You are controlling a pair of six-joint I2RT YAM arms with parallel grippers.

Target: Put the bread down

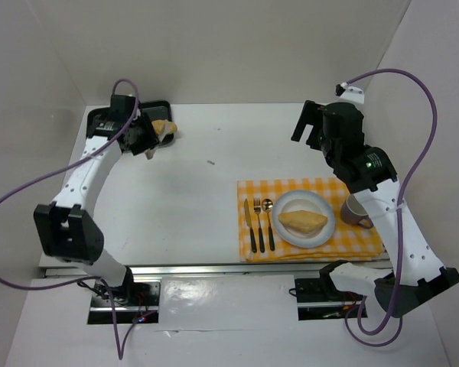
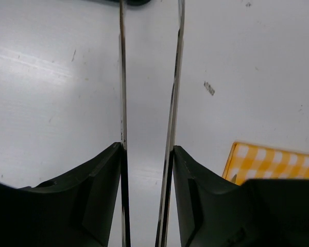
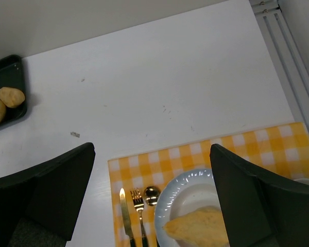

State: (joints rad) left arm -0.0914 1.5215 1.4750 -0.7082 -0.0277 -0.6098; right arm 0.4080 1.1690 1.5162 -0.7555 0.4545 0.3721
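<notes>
Reaching left hand point(image 1: 159, 138) by tray point(image 1: 149, 107); bread point(image 1: 303, 222) plated.

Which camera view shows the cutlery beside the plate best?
The top external view: knife, fork and spoon lie whole on the checked cloth. The right wrist view cuts off their handles; the left wrist view shows none.

A yellow-and-white checked placemat point(image 1: 314, 220) lies on the white bench point(image 1: 191, 199). On it sit a white plate point(image 1: 289, 233) with golden bread point(image 1: 302, 221), a gold fork point(image 1: 258, 223) and spoon point(image 1: 268, 222), and a grey mug point(image 1: 355, 211). The far-left tray point(image 3: 10, 72) is black.
</notes>
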